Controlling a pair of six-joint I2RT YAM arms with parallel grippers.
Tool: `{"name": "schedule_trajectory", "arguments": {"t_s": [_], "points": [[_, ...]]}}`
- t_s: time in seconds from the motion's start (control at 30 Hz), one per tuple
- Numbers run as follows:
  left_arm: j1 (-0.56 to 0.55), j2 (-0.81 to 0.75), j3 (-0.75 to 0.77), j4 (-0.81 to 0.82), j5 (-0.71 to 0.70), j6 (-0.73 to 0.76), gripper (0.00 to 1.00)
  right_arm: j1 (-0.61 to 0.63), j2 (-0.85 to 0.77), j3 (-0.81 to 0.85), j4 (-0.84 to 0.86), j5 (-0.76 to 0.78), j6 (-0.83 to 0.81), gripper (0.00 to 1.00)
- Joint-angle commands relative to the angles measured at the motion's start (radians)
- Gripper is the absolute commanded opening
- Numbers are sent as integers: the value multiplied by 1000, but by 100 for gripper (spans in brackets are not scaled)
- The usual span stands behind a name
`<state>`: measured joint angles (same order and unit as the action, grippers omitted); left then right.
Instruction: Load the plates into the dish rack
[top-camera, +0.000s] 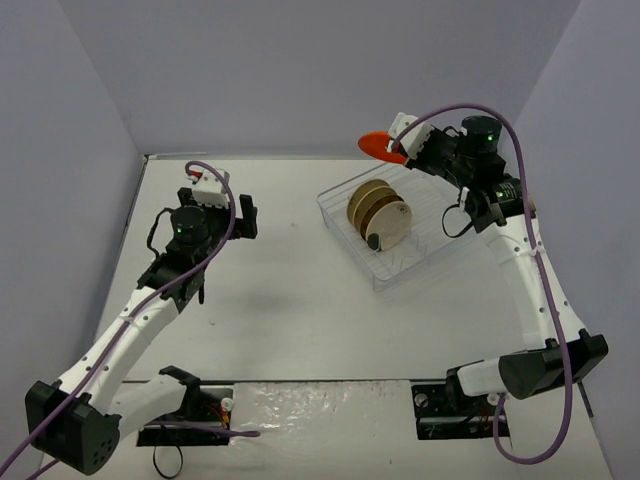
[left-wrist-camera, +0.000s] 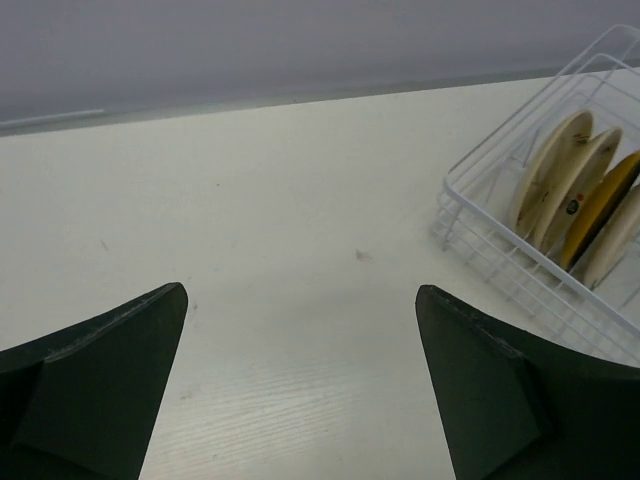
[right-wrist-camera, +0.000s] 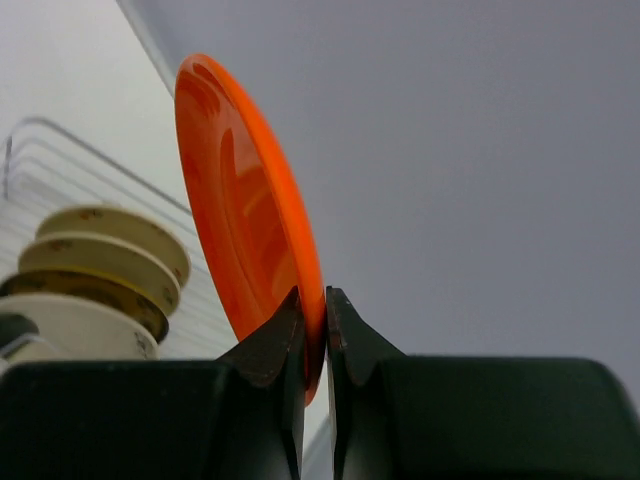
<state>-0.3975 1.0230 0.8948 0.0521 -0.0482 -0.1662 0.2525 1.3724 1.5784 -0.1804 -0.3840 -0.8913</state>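
My right gripper (top-camera: 401, 149) is shut on the rim of the bright orange plate (top-camera: 377, 144), holding it on edge in the air beyond the far corner of the dish rack (top-camera: 428, 246). In the right wrist view the fingertips (right-wrist-camera: 312, 295) pinch the orange plate (right-wrist-camera: 240, 190) at its lower edge. Cream plates (top-camera: 394, 225) and a brown-and-yellow plate (top-camera: 371, 207) stand on edge in the rack's left half. My left gripper (top-camera: 243, 216) is open and empty, above the table left of the rack; its jaws (left-wrist-camera: 302, 292) stand wide apart.
The rack (left-wrist-camera: 470, 185) shows at the right of the left wrist view, with the plates (left-wrist-camera: 556, 168) in it. The rack's right half holds only dividers. Grey walls close the table on three sides. Base electronics sit at the near edge.
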Motion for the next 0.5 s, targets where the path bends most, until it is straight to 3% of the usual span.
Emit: {"name": "schedule_trajectory", "arguments": {"t_s": [0.0, 0.13, 0.33, 0.47], "points": [[9, -2, 6, -6, -125, -34, 97, -29, -14, 36, -256, 61, -424, 0], [9, 40, 16, -38, -147, -41, 97, -69, -44, -16, -363, 93, -633, 0], [9, 130, 68, -134, -210, -68, 97, -119, -33, 13, -501, 114, -765, 0], [8, 167, 79, -107, -168, -84, 97, -119, -2, 11, -540, 117, -822, 0]]}}
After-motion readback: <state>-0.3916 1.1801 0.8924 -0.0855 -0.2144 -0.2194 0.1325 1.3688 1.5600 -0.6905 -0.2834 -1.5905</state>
